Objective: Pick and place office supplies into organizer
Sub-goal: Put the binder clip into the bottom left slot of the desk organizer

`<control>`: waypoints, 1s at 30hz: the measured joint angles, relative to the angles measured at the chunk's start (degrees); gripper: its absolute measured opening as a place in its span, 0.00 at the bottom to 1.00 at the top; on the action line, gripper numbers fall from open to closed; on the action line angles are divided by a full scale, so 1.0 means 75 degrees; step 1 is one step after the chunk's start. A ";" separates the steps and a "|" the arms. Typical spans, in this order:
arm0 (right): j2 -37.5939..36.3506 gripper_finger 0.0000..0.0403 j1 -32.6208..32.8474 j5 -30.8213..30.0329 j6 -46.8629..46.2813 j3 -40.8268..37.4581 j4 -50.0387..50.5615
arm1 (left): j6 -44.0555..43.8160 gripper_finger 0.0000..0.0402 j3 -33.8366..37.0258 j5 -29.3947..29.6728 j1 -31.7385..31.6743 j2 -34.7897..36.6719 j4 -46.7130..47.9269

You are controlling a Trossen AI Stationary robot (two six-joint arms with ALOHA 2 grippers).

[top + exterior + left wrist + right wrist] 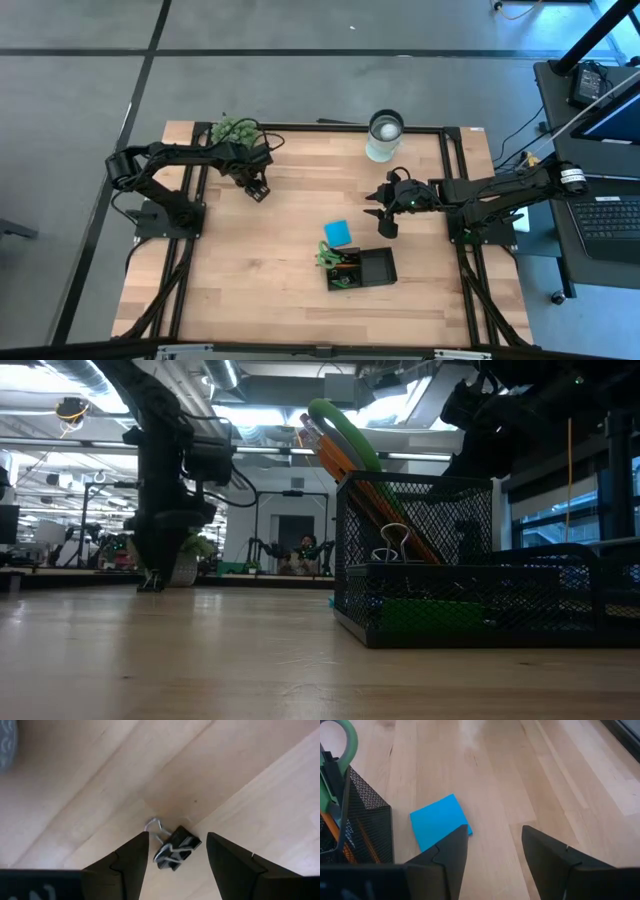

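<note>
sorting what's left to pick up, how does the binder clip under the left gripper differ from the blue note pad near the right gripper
The binder clip is black with a wire handle showing; the blue note pad is a plain square. The clip is bulky and stands up from the table; the pad lies flat. The clip sits between the open left gripper fingers; the pad lies beside the open right gripper, partly behind one finger. Both rest on the wood, outside the organizer.

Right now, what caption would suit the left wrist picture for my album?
Left gripper, fingers open, poised over a small black binder clip lying on the pale wooden table.
</note>
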State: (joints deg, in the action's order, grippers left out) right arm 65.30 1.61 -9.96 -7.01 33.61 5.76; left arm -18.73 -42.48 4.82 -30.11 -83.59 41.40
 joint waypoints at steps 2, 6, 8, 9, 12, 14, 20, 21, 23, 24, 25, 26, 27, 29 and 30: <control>0.0000 0.47 0.0000 0.0001 0.0000 0.0000 0.0000 | 0.0176 0.48 0.0000 -0.0004 -0.0003 0.0000 -0.0017; 0.0000 0.47 0.0003 0.0001 0.0000 0.0000 0.0000 | 0.0183 0.48 0.0000 -0.0070 -0.0001 0.0000 0.0099; 0.0000 0.47 0.0003 0.0001 0.0000 0.0000 0.0000 | 0.0200 0.48 0.0000 -0.0070 -0.0003 0.0000 0.0188; 0.0000 0.47 0.0003 0.0001 0.0000 0.0000 -0.0003 | 0.0206 0.48 0.0000 -0.0070 -0.0002 0.0000 0.0203; 0.0000 0.47 0.0003 -0.0001 0.0000 0.0000 -0.0003 | 0.0360 0.48 0.0000 -0.0083 0.0000 0.0000 0.0206; 0.0000 0.47 0.0003 -0.0002 0.0000 0.0000 -0.0003 | 0.0509 0.46 0.0000 -0.0183 -0.0001 0.0000 0.0206; 0.0000 0.47 0.0003 0.0001 0.0000 0.0000 -0.0003 | 0.0688 0.38 0.0000 -0.0299 0.0000 0.0000 0.0214; 0.0000 0.47 0.0003 0.0001 0.0000 0.0000 -0.0003 | 0.0736 0.37 0.0000 -0.0302 0.0000 0.0000 0.0214; 0.0000 0.47 0.0003 -0.0002 0.0000 0.0000 -0.0003 | 0.0854 0.34 0.0000 -0.0303 0.0000 0.0000 0.0218; 0.0000 0.47 0.0003 0.0001 0.0000 0.0000 -0.0003 | 0.0868 0.32 0.0000 -0.0303 0.0000 0.0000 0.0220; 0.0000 0.47 0.0003 0.0001 0.0000 0.0000 -0.0003 | 0.0867 0.31 0.0000 -0.0303 0.0000 0.0000 0.0220; 0.0000 0.47 0.0003 0.0001 0.0000 0.0000 -0.0003 | 0.0867 0.30 0.0000 -0.0303 0.0000 0.0000 0.0220; 0.0000 0.47 0.0003 -0.0002 0.0000 0.0000 -0.0003 | 0.0869 0.29 0.0000 -0.0303 0.0000 0.0000 0.0220; 0.0000 0.47 0.0003 0.0000 0.0000 0.0000 -0.0003 | 0.0867 0.26 0.0000 -0.0303 0.0000 0.0000 0.0220; 0.0000 0.47 0.0003 -0.0001 0.0000 0.0000 -0.0003 | 0.0868 0.25 0.0000 -0.0303 0.0000 0.0000 0.0220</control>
State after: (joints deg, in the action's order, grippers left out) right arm 65.30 1.63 -9.97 -7.01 33.61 5.74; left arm -12.22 -42.48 2.55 -30.11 -83.59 43.05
